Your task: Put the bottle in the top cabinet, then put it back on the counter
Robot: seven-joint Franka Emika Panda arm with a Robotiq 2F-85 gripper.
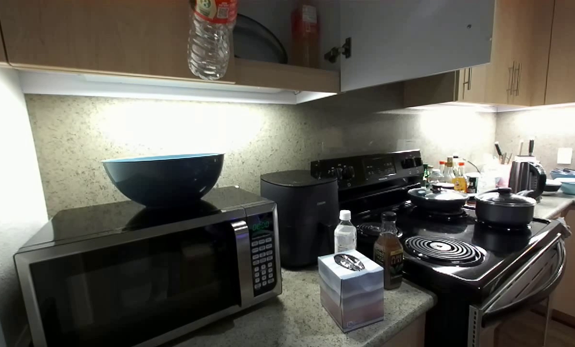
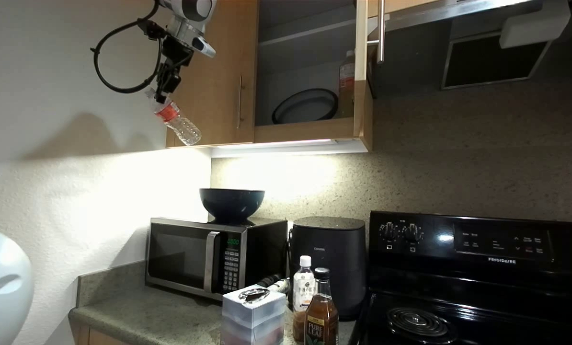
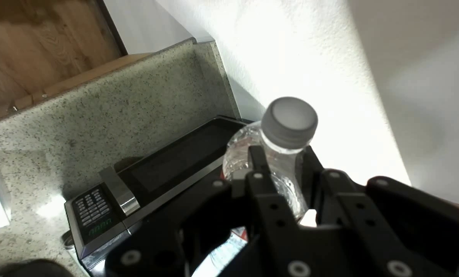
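Observation:
The clear bottle (image 2: pixel 184 129) with its red band and pale cap hangs tilted in the air, base low and toward the cabinets, in front of the left wall. My gripper (image 2: pixel 162 98) is shut on it near the neck; in the wrist view fingers (image 3: pixel 258 157) flank the clear upper body just below the cap. In an exterior view the bottle's lower part (image 1: pixel 209 48) shows before the cabinet front, the gripper out of frame. The top cabinet (image 2: pixel 305 130) has one door swung open. Below lies the speckled counter (image 2: pixel 171 306).
Inside the cabinet stand a round dark lid (image 2: pixel 305 106) and a red-labelled bottle (image 2: pixel 347 86). The open door (image 1: pixel 412 38) juts outward. On the counter are a microwave (image 1: pixel 148 279) bearing a bowl (image 1: pixel 167 180), an air fryer (image 1: pixel 299 217), a tissue box (image 1: pixel 350 294) and two bottles.

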